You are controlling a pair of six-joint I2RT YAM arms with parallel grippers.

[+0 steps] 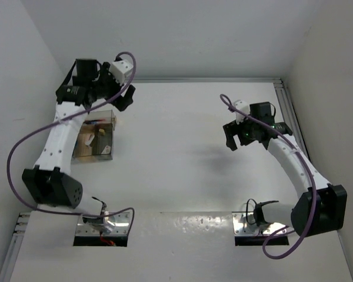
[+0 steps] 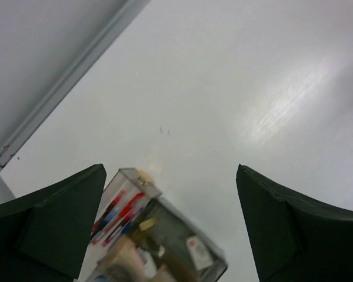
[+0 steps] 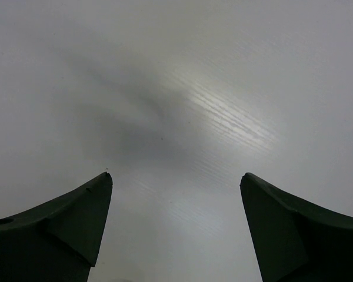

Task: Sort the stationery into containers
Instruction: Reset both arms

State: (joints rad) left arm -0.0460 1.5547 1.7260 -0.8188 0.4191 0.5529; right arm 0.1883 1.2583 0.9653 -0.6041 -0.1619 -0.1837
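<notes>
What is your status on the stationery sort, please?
Left hand open, near clear box; pens inside. Right hand open, empty, over table. Nothing in the way.

left arm: stretched to far left | left fingers: spread wide, empty | right arm: bent, at right | right fingers: spread wide, empty

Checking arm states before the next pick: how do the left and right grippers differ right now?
The left gripper hangs by the far end of the box, at the table's far left. The right gripper is over bare table on the right. The left wrist view shows the box, with pens inside, low between its fingers. The right wrist view shows only table. Shared: both are open and empty.
</notes>
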